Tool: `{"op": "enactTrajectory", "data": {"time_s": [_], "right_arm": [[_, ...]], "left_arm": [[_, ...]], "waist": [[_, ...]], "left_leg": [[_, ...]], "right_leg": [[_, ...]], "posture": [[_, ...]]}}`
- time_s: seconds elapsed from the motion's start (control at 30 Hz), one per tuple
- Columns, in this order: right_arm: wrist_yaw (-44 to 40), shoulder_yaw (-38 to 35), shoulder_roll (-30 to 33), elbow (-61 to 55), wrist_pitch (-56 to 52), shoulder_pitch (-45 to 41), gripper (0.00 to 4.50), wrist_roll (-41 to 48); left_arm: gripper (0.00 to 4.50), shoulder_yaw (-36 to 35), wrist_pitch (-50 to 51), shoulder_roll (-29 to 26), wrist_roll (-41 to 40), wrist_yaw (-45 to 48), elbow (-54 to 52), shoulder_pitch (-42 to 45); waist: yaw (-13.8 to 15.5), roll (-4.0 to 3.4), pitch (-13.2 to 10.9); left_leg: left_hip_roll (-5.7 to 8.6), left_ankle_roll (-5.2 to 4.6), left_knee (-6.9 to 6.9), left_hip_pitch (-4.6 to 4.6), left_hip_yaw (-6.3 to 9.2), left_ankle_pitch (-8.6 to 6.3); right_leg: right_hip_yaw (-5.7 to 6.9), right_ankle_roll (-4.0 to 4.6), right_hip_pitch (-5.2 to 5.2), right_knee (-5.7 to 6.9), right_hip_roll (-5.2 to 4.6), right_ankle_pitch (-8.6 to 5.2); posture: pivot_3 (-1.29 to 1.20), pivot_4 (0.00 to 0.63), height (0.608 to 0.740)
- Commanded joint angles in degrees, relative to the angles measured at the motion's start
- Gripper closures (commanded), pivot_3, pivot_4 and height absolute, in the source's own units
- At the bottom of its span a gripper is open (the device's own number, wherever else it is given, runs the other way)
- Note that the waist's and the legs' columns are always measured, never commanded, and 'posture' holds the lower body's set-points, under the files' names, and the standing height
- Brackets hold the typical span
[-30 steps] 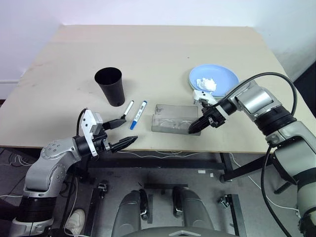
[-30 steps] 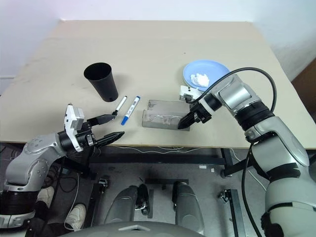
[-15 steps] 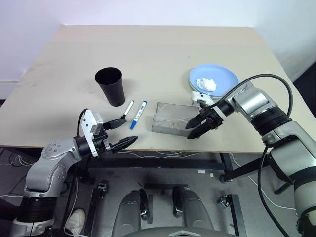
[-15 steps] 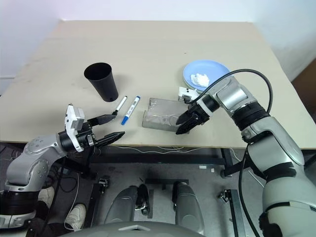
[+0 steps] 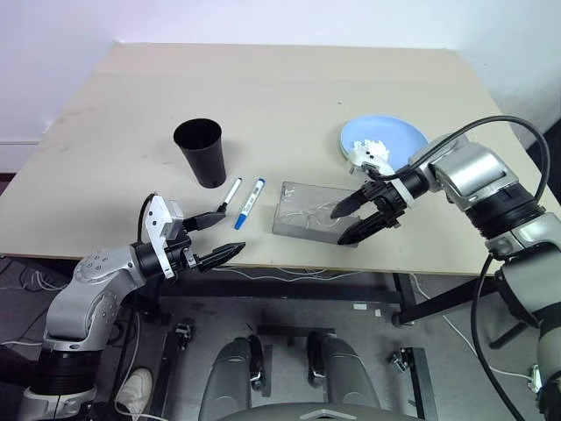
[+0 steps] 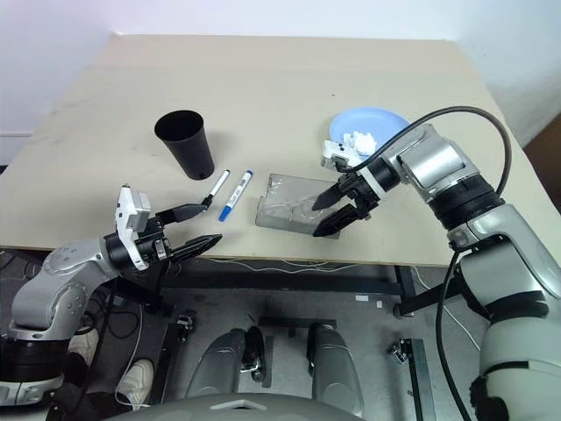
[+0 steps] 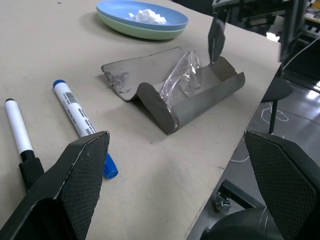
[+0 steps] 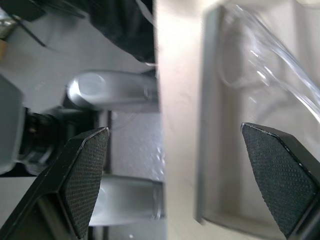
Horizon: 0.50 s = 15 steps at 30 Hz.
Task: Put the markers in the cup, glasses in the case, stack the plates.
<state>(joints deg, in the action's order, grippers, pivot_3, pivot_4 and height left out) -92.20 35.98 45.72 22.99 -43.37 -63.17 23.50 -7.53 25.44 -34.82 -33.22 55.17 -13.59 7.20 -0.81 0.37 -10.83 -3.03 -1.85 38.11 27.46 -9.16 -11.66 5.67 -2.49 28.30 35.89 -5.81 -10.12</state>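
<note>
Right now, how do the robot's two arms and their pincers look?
Both arms have silver-grey shells with black joint bands. Each pincer, left pincer and right pincer, has two black pointed fingers with a textured surface. A white block sits at each wrist, and a black cable loops over the right arm.

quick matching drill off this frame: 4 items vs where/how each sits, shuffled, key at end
Items:
1. glasses
2. crumpled tissue
3. black cup
4. blue-capped marker

States:
A. upright and apart from the markers
B. lying flat on the table, between the black-capped marker and the case
C. resting in the open grey case
D. on the light blue plate, which sits stacked on the pale green plate

Pairs: 1-C, 2-D, 3-A, 4-B
</note>
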Motion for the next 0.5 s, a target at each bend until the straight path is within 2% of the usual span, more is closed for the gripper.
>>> {"op": "enactTrajectory", "data": {"time_s": [0.03, 0.23, 0.37, 0.5], "right_arm": [[-0.3, -5.11, -0.04, -0.87, -1.39, -1.77, 0.03, 4.66], [7.92, -11.5, -9.7, 13.56, -0.68, -5.9, 0.03, -1.62], [8.97, -12.0, -12.84, 18.16, -0.74, -6.78, 0.03, -5.23], [7.92, -10.68, -13.6, 17.6, -0.86, -5.41, 0.03, -8.44]], "left_arm": [[0.0, -0.69, -0.35, -0.12, -1.15, 0.3, -0.85, 0.83], [0.0, -0.33, -0.28, 0.16, -0.97, 0.12, -0.93, 1.07], [0.0, -0.37, -0.23, 0.16, -0.98, 0.06, -0.98, 1.15], [0.0, -0.41, -0.23, -0.13, -0.79, 0.09, -1.07, 1.07]], "waist": [[0.05, 0.0, 0.0], [-0.06, 0.01, 0.01], [0.09, 0.0, 0.01], [0.06, 0.0, 0.0]], "left_leg": [[0.0, 0.0, 0.0, 0.0, 0.0, 0.0], [-0.16, 0.0, -0.02, 0.0, -0.04, 0.0], [-0.28, 0.01, -0.02, 0.06, -0.04, 0.0], [-0.27, -0.02, -0.02, 0.13, -0.06, -0.01]], "right_leg": [[0.01, 0.0, -0.04, -0.01, 0.0, 0.0], [0.28, 0.06, -0.1, -0.16, 0.03, 0.15], [0.37, 0.11, -0.15, -0.32, 0.12, 0.18], [0.37, 0.11, -0.12, -0.34, 0.12, 0.18]], "posture": [[0.0, 0.15, 0.71], [0.0, 0.15, 0.71], [0.0, 0.15, 0.71], [0.0, 0.15, 0.71]]}}
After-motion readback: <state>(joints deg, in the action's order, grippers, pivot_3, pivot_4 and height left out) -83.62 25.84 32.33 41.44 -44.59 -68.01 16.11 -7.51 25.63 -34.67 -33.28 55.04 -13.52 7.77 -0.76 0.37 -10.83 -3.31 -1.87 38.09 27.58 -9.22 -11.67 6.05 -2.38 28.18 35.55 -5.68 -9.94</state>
